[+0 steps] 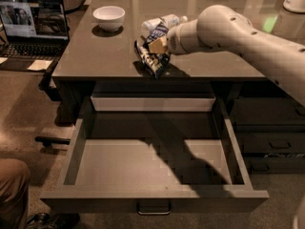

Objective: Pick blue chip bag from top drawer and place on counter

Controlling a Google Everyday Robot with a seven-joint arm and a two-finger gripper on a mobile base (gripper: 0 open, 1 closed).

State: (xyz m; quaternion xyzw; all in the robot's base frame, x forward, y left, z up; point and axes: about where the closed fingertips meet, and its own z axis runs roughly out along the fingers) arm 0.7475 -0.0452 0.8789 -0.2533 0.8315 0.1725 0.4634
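Observation:
The blue chip bag [151, 56], dark blue with white lettering, stands tilted at the front part of the counter [95, 51], its lower end at or just above the surface. My gripper [157, 46] comes in from the right on the white arm [238, 37] and is shut on the bag's upper part; the fingers are mostly hidden by the bag and wrist. The top drawer [143, 163] is pulled wide open below, and its pale floor holds nothing. Its small metal handle [153, 208] shows at the front.
A clear water bottle [164, 22] lies just behind the bag. A white bowl [109, 17] sits to the left on the counter. An open laptop [33, 25] is at far left. Narrower dark drawers [271, 128] are at right. A person's knee [14, 190] is at bottom left.

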